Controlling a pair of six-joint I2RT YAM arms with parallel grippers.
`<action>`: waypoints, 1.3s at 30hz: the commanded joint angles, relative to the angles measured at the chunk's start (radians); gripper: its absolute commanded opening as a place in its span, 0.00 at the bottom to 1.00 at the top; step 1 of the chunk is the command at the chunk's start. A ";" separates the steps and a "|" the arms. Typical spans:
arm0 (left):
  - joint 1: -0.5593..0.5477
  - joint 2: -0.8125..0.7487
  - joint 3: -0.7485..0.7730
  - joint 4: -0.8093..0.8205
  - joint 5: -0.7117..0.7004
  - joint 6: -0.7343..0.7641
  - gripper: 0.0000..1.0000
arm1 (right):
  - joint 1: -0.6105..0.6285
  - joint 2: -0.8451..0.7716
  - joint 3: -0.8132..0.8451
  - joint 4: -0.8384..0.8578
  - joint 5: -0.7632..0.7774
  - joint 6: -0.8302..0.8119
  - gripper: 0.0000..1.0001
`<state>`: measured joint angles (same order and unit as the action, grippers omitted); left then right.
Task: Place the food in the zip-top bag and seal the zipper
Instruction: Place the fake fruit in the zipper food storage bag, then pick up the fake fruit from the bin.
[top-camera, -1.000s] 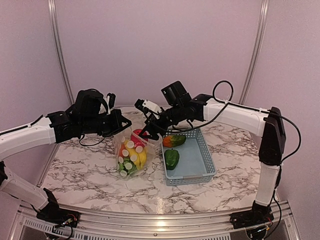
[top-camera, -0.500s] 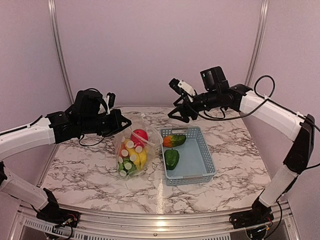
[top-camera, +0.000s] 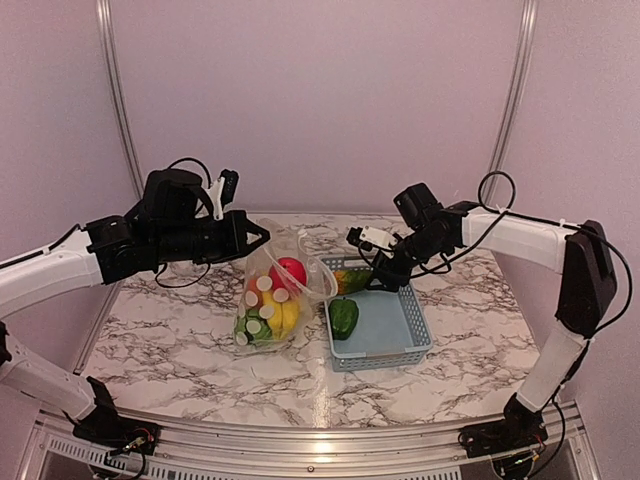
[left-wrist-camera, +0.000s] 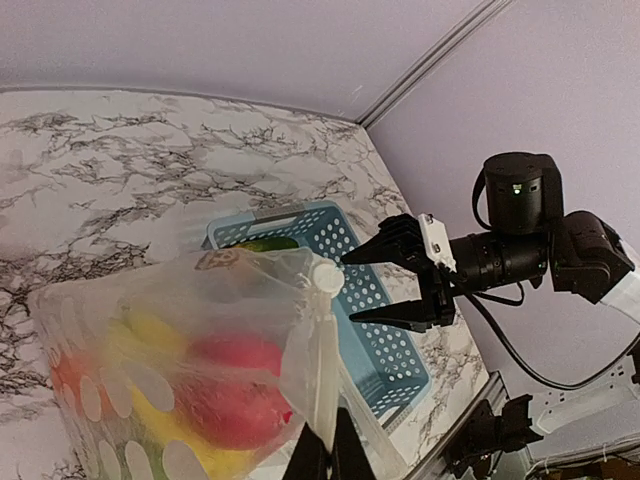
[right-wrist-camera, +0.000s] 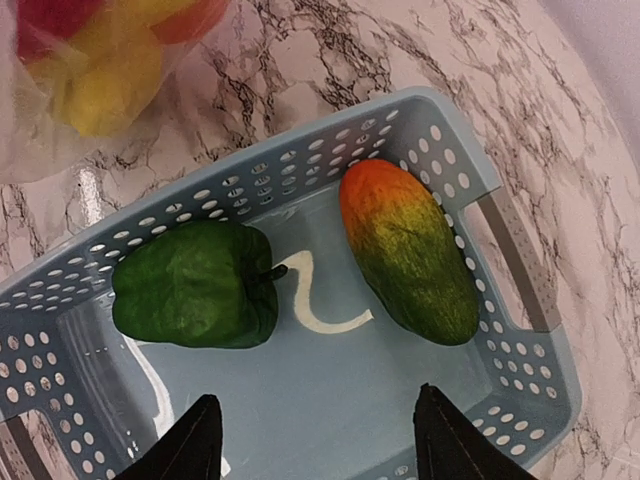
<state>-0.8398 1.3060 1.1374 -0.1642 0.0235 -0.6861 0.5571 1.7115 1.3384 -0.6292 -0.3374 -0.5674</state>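
In my left wrist view the bottom edge cuts off my left gripper (left-wrist-camera: 328, 450) and the lower part of the zip-top bag (left-wrist-camera: 200, 300) it pinches. The food (left-wrist-camera: 235, 390) inside shows only as blurred red and yellow shapes. From above, my right gripper (top-camera: 383, 275) hides part of the orange-green piece (top-camera: 347, 282) in the basket (top-camera: 420, 335)

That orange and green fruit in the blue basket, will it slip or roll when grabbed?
Probably slippery: the orange-green fruit looks smooth and tapers toward its ends, so a pinch could slip. It may roll if nudged, since it lies on a rounded side on the basket floor. It looks rigid, not squashy.
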 joint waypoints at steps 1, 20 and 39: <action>0.042 -0.037 -0.007 -0.152 -0.174 0.141 0.00 | 0.004 0.049 0.049 -0.018 0.089 -0.154 0.61; 0.032 -0.083 -0.033 -0.090 -0.090 0.065 0.00 | 0.004 0.296 0.220 0.052 0.113 -0.294 0.63; 0.031 -0.070 -0.071 -0.036 -0.064 0.049 0.00 | 0.004 0.321 0.223 -0.003 0.083 -0.308 0.55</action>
<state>-0.8093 1.2304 1.0721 -0.2539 -0.0563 -0.6308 0.5568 2.0262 1.5299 -0.6022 -0.2344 -0.8886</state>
